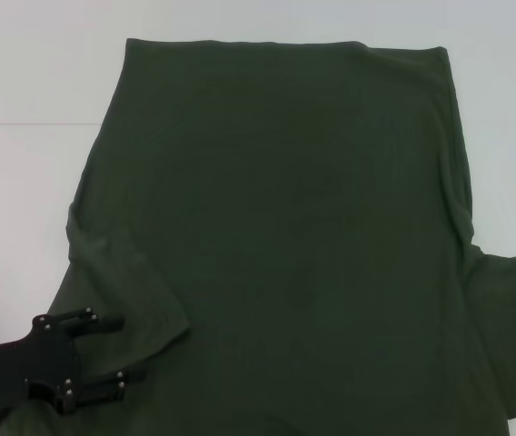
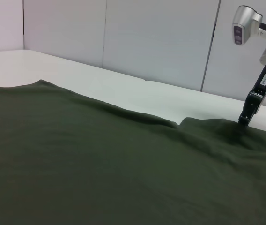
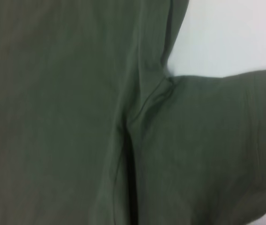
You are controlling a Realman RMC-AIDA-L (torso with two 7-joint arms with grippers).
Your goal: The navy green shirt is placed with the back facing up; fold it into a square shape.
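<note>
The navy green shirt [image 1: 285, 236] lies flat on the white table [image 1: 22, 182], plain side up, hem at the far side and sleeves near me. My left gripper [image 1: 117, 352] is open, low over the near edge of the left sleeve [image 1: 122, 272], one finger on each side of the sleeve's cuff area. My right gripper [image 2: 244, 118] shows in the left wrist view, its tip down at the right sleeve [image 2: 226, 131]. The right wrist view shows that sleeve [image 3: 208, 150] and the armpit seam from close above. The shirt also fills the lower part of the left wrist view [image 2: 100, 164].
Bare white table surrounds the shirt on the left, the far side and the right [image 1: 503, 136]. Grey wall panels [image 2: 161, 37] stand behind the table. The shirt's collar end runs past the near edge of the head view.
</note>
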